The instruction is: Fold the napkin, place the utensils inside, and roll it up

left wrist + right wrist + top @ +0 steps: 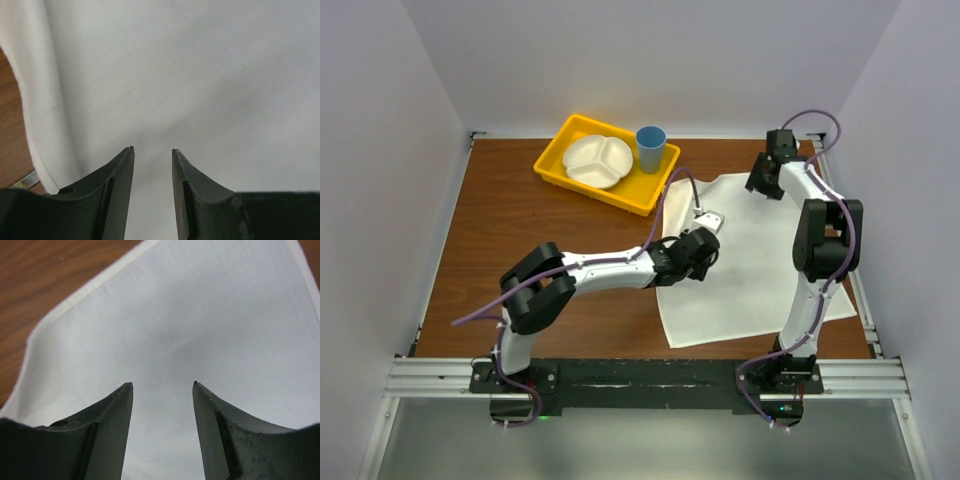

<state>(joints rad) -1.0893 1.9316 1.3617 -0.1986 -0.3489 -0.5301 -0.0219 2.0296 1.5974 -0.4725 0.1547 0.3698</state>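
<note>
Top external view showed the thin white cloth napkin (760, 270) lying flat on the brown wooden bench (520, 230), so it looked ready to be folded. The left gripper (152, 149) hung over its left side, jaws a little apart, holding nothing. The right gripper (162, 384) hung over the far corner, jaws wider and empty, probably to grab it.

The napkin (760, 260) is showing as thin white cloth, matt and finely woven, and the table (520, 220) under it is looking like smooth brown wood. At the far edge the yellow tray (620, 197) is looking like smooth plastic.
</note>
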